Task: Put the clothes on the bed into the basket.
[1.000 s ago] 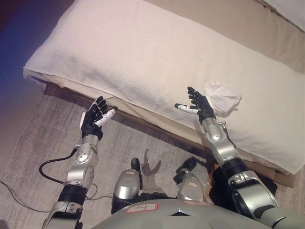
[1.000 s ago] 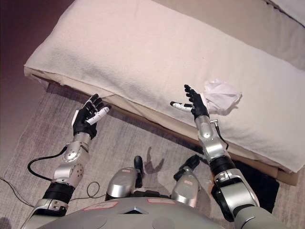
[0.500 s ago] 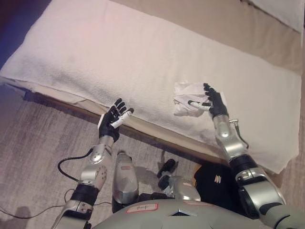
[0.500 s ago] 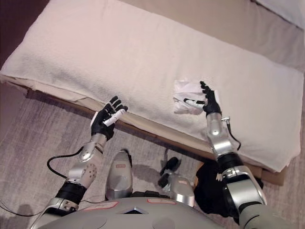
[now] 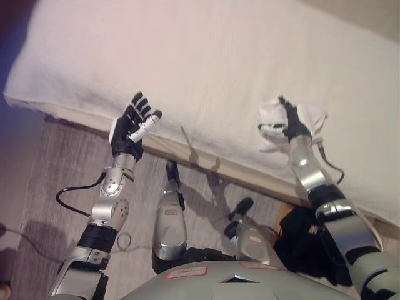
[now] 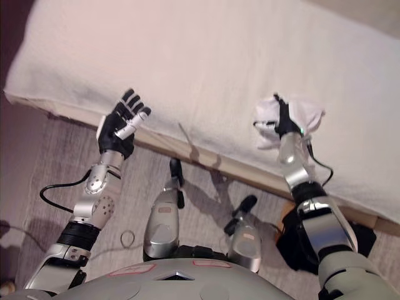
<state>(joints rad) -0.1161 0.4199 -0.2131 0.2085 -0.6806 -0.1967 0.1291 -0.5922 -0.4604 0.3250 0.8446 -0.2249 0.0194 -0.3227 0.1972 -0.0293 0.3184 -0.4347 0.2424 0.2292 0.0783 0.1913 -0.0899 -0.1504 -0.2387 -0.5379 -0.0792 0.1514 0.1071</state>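
you are looking down at the bed (image 5: 206,56), which fills the upper part of both views under a cream, textured cover. its near edge runs from the left side down toward the lower right, with a tan strip of the base showing beneath it.

the task's thing is a small crumpled white cloth (image 6: 294,115). it lies on the cover near the bed's front edge, on the right side of the views.

the right robot hand (image 6: 282,122) reaches up from the lower right and sits on the cloth. its dark fingers rest against the bunched fabric, and a white-tipped thumb (image 5: 267,127) points left across the cloth's lower fold. white fabric shows on both sides of the hand. you cannot tell from either view whether the fingers are closed round the cloth or only laid on it.

the left robot hand (image 5: 131,128) is raised at the left, in front of the bed's near edge. it is released: the fingers are spread and mostly straight, and it holds nothing. it stands well apart from the cloth.

a grey woven carpet (image 5: 56,162) covers the floor in front of the bed. a dark object (image 6: 300,240) lies on the floor at the lower right, close under the bed's edge; it may be the basket, but you cannot tell.
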